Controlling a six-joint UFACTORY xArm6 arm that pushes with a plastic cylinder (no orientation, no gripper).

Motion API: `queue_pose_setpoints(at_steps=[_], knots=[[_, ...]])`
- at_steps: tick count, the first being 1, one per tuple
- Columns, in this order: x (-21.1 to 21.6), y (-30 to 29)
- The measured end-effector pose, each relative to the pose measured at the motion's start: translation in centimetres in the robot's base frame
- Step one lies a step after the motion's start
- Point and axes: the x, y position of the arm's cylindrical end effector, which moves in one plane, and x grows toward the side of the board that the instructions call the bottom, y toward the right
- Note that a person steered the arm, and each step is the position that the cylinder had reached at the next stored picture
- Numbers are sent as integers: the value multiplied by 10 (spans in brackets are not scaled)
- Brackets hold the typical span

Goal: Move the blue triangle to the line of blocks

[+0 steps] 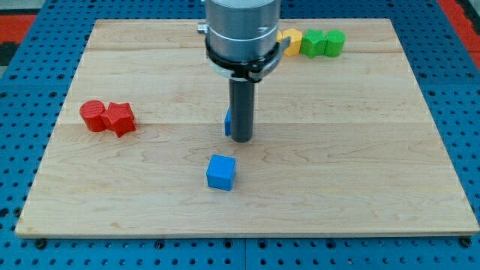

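Observation:
My tip (241, 139) rests on the wooden board (360, 150) near its middle. A blue block (227, 122), mostly hidden behind the rod, shows only as a sliver at the rod's left side, touching it; its shape cannot be made out. A blue cube (221, 172) lies just below and left of the tip. At the view's top, right of the arm, a yellow block (291, 41) and green blocks (323, 43) form a row; the arm hides its left end.
A red cylinder (93, 115) and a red star-like block (120, 118) sit together at the view's left. The board's edges drop to a blue perforated table (22, 112) all round.

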Motion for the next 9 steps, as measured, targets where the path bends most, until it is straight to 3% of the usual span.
queue_pose_setpoints(at_steps=[2, 3, 8, 9], knots=[[0, -5], [-20, -5], [-176, -6], [-152, -7]])
